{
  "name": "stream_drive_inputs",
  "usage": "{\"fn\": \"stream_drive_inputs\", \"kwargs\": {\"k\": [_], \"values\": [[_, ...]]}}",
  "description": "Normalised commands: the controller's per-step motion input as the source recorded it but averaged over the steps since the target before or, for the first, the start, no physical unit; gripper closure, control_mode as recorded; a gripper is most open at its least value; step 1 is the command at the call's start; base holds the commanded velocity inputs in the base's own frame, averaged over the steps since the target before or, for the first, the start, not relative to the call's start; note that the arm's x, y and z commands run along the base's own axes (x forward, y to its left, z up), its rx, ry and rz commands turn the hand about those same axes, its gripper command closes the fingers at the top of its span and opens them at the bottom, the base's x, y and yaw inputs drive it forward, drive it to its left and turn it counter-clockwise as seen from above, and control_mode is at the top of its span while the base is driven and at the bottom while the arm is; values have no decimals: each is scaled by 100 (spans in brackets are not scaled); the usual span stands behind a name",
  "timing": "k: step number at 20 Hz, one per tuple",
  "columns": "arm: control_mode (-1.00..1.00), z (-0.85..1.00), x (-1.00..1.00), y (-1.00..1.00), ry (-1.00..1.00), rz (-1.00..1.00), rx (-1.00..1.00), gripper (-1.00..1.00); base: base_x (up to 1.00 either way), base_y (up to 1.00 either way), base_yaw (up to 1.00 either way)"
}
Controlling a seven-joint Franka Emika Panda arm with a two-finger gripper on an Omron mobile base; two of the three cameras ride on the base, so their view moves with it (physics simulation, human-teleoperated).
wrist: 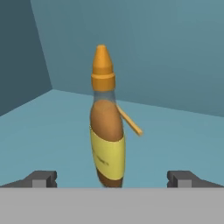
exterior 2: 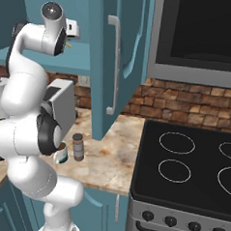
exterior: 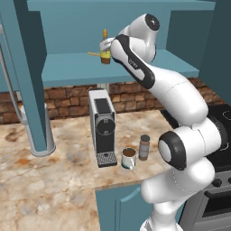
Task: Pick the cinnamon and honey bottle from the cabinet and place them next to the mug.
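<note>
The honey bottle [wrist: 107, 131], amber with a yellow label and orange pointed cap, stands on the teal cabinet shelf [exterior: 67, 67]. My gripper [wrist: 112, 179] is open right in front of it. Both fingertips [wrist: 41, 178] stay wide of the bottle's base and do not touch it. From the left base camera, the hand [exterior: 109, 45] is up at the shelf beside the honey bottle [exterior: 105, 49]. Down on the counter, the brown cinnamon jar [exterior: 144, 147] with its grey lid stands just right of the white mug [exterior: 129, 158]. The cinnamon jar [exterior 2: 77, 146] and mug [exterior 2: 61, 155] appear past my arm.
A thin orange stick [wrist: 130, 121] lies on the shelf behind the bottle. A grey coffee machine [exterior: 103, 126] stands left of the mug. The open cabinet door [exterior 2: 115, 64] hangs to the right of the arm, with a black stove [exterior 2: 191, 170] beyond. A teal side panel [exterior: 27, 67] is at left.
</note>
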Motion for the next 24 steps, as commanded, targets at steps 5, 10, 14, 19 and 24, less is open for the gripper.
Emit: {"fn": "stream_drive_inputs", "kwargs": {"k": [5,10,14,19,24], "values": [[-100,-8,18,0,0,0,0,-100,0,0,0],[-100,-3,12,0,0,0,0,-100,0,0,0],[-100,-3,13,1,0,0,0,-100,0,0,0],[-100,-6,15,2,0,0,0,-100,0,0,0],[-100,-2,13,3,0,0,0,-100,0,0,0]]}}
